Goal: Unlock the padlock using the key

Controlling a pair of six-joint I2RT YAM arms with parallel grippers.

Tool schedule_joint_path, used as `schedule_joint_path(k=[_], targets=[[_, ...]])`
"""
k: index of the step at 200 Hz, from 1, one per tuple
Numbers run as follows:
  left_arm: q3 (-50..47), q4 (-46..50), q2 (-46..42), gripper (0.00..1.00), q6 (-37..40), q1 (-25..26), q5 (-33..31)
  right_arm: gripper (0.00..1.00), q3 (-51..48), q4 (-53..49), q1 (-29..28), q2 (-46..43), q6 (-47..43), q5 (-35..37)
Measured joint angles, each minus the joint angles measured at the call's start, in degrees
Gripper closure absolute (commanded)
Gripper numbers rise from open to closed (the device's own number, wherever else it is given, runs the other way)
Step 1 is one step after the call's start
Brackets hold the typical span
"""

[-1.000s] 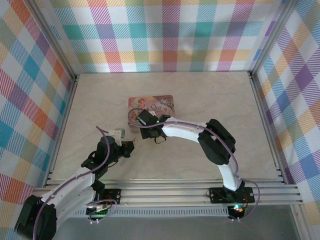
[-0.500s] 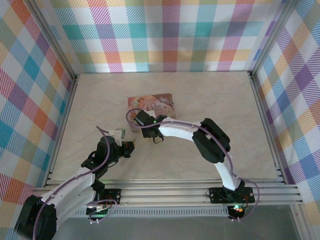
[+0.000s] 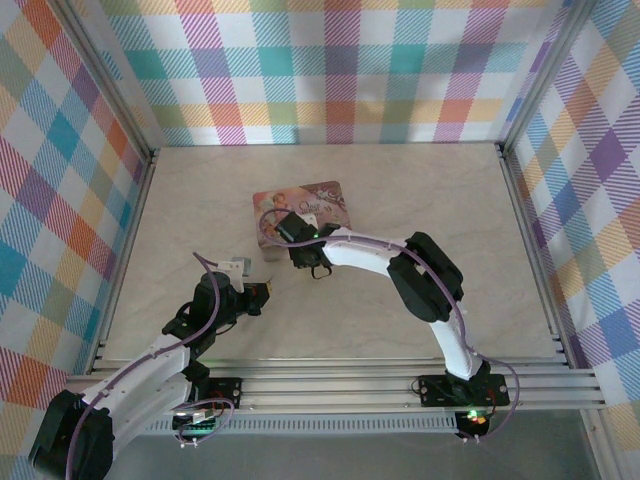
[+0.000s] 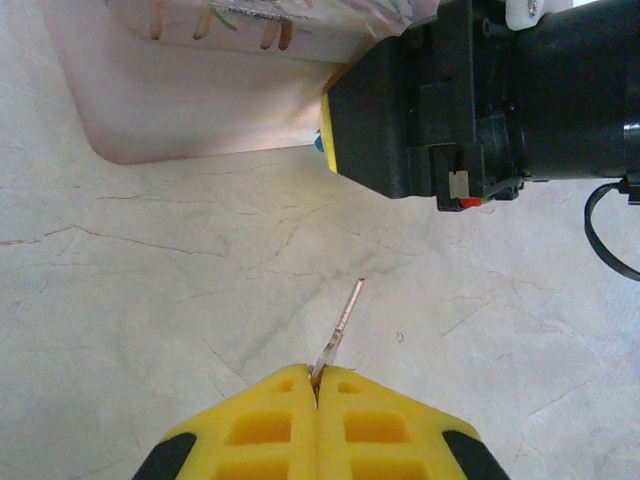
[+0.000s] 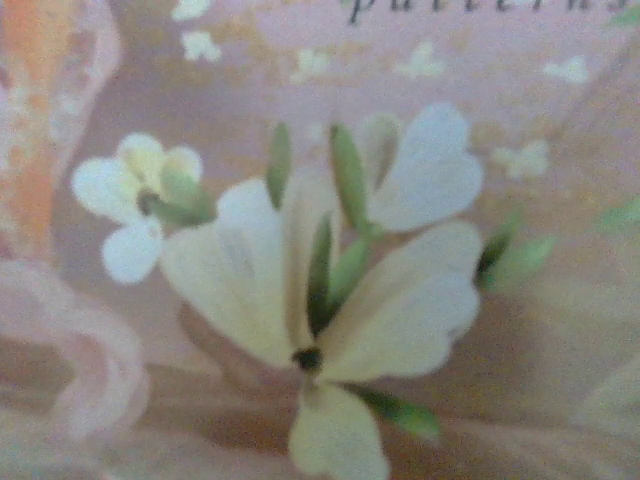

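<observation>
My left gripper [image 4: 318, 375] is shut on the key [image 4: 340, 325]. Its thin metal blade sticks out past the yellow fingertips, well above the table, and points toward the pink tin box [image 4: 190, 110]. In the top view the left gripper [image 3: 262, 292] sits a short way in front of the tin. My right gripper [image 3: 287, 238] is at the tin's near edge, with its black body [image 4: 470, 100] tight against the tin. A yellow sliver [image 4: 327, 125] shows at its tip; I cannot tell whether it is the padlock or a finger pad. Its jaws are hidden.
The pink illustrated tin [image 3: 300, 208] lies mid-table, and the right wrist view shows its flowered lid [image 5: 320, 300] blurred and very close. Plaid walls and metal rails [image 3: 330, 385] ring the pale marbled tabletop [image 3: 420, 220].
The right gripper has shifted slightly along the tin's near edge, and the tin has turned and slid a little. The left gripper with the key has stayed put.
</observation>
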State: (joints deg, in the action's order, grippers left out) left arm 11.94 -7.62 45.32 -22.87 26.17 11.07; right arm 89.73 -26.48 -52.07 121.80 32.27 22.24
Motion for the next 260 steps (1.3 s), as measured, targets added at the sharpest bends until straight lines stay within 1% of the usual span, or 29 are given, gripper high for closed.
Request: schedule_joint_path(k=[24, 40, 68, 99, 135, 162, 187, 230, 260], targets=[[0.0, 0.0, -0.1, 1.00, 0.0, 0.0, 0.0, 0.84, 0.1, 0.2, 0.4, 0.0, -0.2, -0.4], [0.0, 0.0, -0.1, 1.00, 0.0, 0.0, 0.1, 0.90, 0.1, 0.2, 0.5, 0.0, -0.4, -0.9], [0.0, 0.0, -0.2, 1.00, 0.4, 0.0, 1.0, 1.00, 0.1, 0.2, 1.2, -0.4, -2.0, -4.8], [0.0, 0.0, -0.7, 1.00, 1.7, 0.0, 2.9, 1.00, -0.1, -1.3, 3.2, -2.1, -3.0, -13.8], [0.7, 0.0, -1.3, 1.00, 3.1, 0.0, 4.9, 1.00, -1.5, -2.6, 6.1, -6.1, -2.8, -25.5], [1.0, -1.8, -0.7, 1.00, 3.3, 0.0, 6.5, 1.00, -1.5, -4.0, 7.3, -8.0, -2.8, -32.1], [1.0, -4.8, 2.1, 1.00, 3.2, 0.0, 8.2, 1.00, -1.2, -6.2, 7.5, -8.4, -2.7, -36.3], [1.0, -13.0, 8.1, 1.00, 3.2, 0.0, 10.8, 1.00, -0.2, -8.8, 8.1, -8.6, -0.9, -42.2], [0.8, -17.1, 9.5, 1.00, 3.2, 0.0, 11.0, 1.00, 1.5, -10.3, 8.7, -9.1, 1.5, -45.1]])
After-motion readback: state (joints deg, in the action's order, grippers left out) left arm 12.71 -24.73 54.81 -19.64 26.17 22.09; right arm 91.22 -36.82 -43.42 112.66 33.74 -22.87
